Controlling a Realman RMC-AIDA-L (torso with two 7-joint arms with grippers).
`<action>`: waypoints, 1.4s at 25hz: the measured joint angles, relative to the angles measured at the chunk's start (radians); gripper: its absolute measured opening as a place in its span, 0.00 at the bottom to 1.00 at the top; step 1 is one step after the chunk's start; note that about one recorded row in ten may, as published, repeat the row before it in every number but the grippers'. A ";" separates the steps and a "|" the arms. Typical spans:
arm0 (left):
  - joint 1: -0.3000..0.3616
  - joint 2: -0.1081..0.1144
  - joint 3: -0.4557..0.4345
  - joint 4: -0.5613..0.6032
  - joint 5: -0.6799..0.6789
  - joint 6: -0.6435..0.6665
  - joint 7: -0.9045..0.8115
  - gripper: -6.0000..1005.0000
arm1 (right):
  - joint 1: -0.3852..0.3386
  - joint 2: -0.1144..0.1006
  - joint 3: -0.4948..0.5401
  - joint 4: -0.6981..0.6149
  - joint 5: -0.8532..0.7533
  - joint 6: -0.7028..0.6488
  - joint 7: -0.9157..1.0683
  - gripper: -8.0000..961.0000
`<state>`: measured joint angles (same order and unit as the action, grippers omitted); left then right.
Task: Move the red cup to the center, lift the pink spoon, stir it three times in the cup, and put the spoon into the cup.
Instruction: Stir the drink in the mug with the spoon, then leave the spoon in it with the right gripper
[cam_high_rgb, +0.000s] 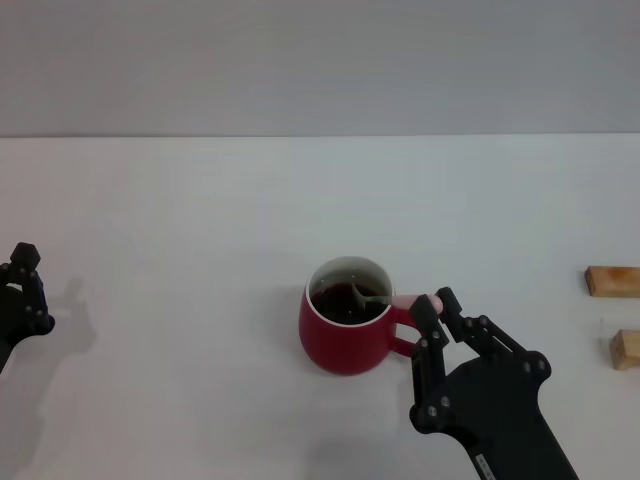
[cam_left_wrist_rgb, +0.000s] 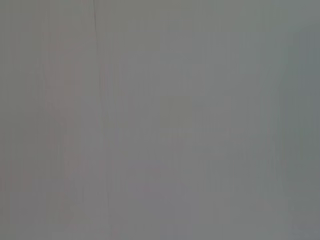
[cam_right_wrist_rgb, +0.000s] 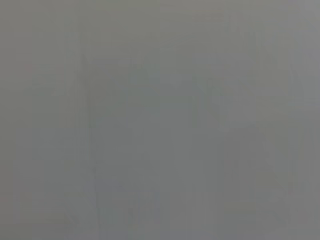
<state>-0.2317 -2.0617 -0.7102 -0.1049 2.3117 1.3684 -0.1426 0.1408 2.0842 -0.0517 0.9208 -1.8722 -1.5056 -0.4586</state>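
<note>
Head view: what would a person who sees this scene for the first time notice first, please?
The red cup stands out most, near the middle of the white table, with dark liquid inside. The right gripper is beside its handle, closed on the pink spoon, whose other end reaches into the cup. Two tan wooden blocks lie at the table's right edge, and the left gripper rests at the far left.
</note>
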 joint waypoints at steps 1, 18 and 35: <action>-0.001 0.000 0.000 0.000 0.000 0.000 0.000 0.00 | 0.001 0.000 0.000 -0.007 0.001 0.001 0.013 0.04; 0.001 0.000 0.002 0.001 0.000 0.000 0.000 0.00 | 0.042 0.003 0.025 -0.043 0.002 0.077 0.103 0.04; -0.006 0.000 -0.001 0.011 0.000 0.000 -0.005 0.00 | 0.078 0.005 0.064 -0.060 0.002 0.161 0.152 0.04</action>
<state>-0.2378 -2.0617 -0.7109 -0.0935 2.3116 1.3684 -0.1481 0.2187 2.0893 0.0122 0.8607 -1.8698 -1.3450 -0.3070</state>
